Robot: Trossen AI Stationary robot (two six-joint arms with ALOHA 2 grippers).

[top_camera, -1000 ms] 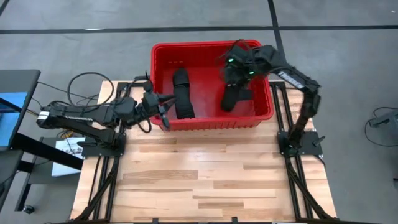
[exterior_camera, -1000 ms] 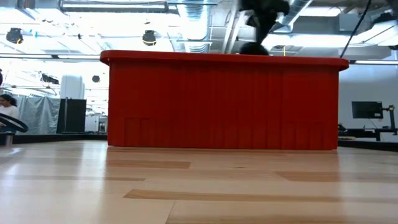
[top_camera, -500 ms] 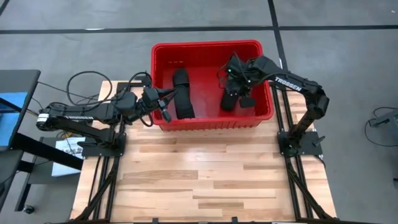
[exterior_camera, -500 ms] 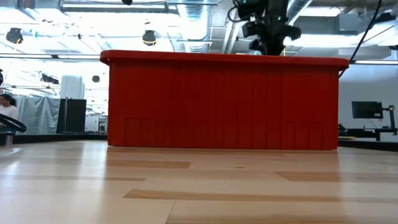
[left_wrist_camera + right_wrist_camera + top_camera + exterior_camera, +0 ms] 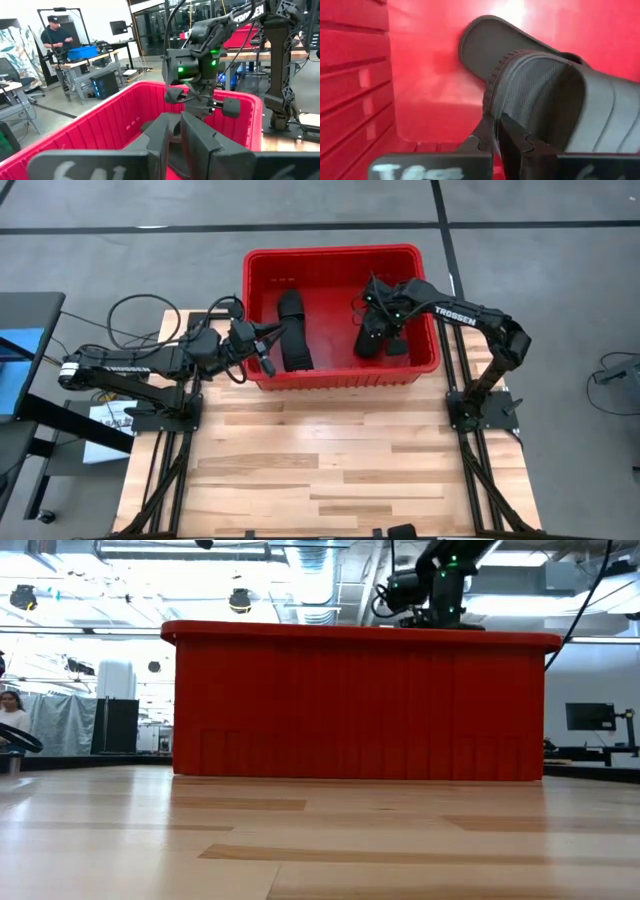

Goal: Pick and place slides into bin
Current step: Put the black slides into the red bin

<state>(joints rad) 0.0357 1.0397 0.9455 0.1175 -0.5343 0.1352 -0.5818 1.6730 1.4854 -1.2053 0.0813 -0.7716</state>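
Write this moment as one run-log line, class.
right gripper: shut on matte black slide sandal inside large red plastic bin | left gripper: at bin's left wall | second sandal: in bin

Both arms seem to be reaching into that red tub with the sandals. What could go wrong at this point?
The right gripper is pinching a slide by the sole's edge inside the bin; if the arm lifts before letting go, the slide could come back out. The left gripper sits at the bin's wall beside another slide, with the right arm close ahead in its wrist view, so the arms might bump.

Glossy red plastic bin (image 5: 340, 372); matte, seemingly rubbery slides (image 5: 540, 95); wooden table (image 5: 330, 470).
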